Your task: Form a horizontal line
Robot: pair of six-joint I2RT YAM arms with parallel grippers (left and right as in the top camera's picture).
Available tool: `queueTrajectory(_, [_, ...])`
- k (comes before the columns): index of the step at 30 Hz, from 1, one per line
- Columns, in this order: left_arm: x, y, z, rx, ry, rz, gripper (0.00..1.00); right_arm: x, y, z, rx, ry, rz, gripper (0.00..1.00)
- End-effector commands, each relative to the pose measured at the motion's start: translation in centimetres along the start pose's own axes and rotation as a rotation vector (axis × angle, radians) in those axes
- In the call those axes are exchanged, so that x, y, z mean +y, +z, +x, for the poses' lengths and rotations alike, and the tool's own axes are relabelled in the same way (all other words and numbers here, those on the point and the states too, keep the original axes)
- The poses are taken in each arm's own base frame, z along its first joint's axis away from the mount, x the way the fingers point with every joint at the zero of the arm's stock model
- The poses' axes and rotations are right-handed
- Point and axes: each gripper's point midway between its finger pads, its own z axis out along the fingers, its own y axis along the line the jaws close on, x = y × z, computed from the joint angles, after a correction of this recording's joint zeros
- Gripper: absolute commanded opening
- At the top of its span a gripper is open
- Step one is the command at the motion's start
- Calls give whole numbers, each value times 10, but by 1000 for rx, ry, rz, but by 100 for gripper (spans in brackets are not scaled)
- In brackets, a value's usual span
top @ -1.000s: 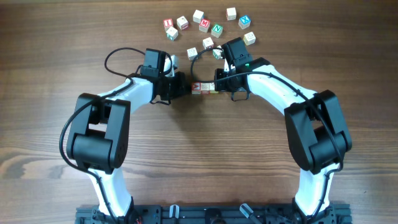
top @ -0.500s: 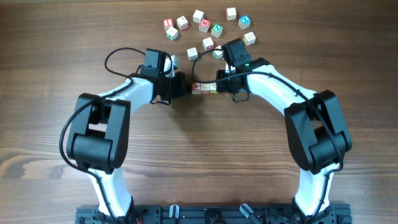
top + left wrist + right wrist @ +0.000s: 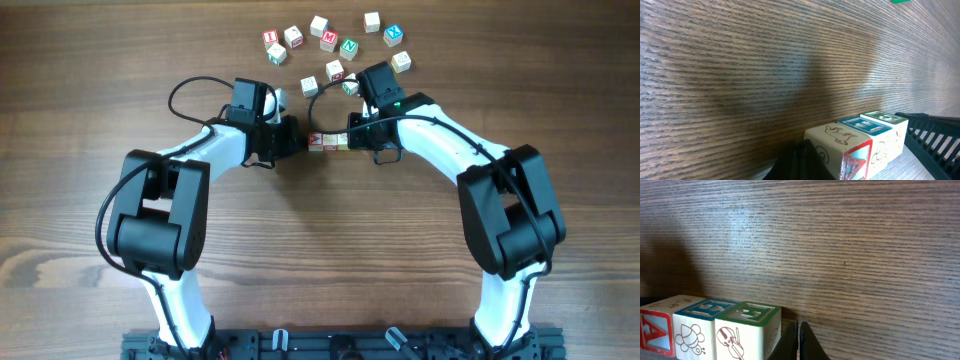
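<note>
The horizontal line (image 3: 329, 141) is a short row of three pale wooden letter cubes touching side by side mid-table. In the right wrist view it starts with a red "A" cube (image 3: 655, 330), then a blue cube (image 3: 695, 325) and a green cube (image 3: 745, 330). It also shows in the left wrist view (image 3: 860, 145). My left gripper (image 3: 296, 140) is shut, its tip (image 3: 802, 162) against the row's left end. My right gripper (image 3: 360, 138) is shut, its tip (image 3: 799, 342) against the green cube's right side.
A loose cluster of similar letter cubes (image 3: 330, 45) lies scattered at the back of the wooden table (image 3: 320, 250), some close behind the right gripper. Both arms reach in from the near edge.
The row was already closed up and has stayed in place; the grippers were already shut at its ends. Little movement in the last half second.
</note>
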Motion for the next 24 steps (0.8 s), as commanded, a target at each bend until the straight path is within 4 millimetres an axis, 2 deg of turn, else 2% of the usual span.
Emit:
queueTrajectory(1, [16, 5, 4, 4, -3, -60, 4, 3, 0, -4, 0, -11, -2, 5])
queueTrajectory(5, [23, 4, 2, -8, -6, -96, 4, -4, 0, -5, -9, -5, 34, 5])
queueTrajectory(8, [36, 3, 4, -13, -18, -164, 4, -4, 0, -5, -9, -4, 37, 5])
queueTrajectory(16, [94, -17, 13, -44, -108, -498, 4, -10, 0, -6, -17, 1, 71, 5])
queueTrajectory(21, [105, -27, 18, -28, -124, -557, 4, -13, -1, -7, -25, 0, 85, 5])
queueTrajectory(24, [112, -41, 16, -54, -169, -606, 4, -13, -1, -7, -26, 0, 87, 4])
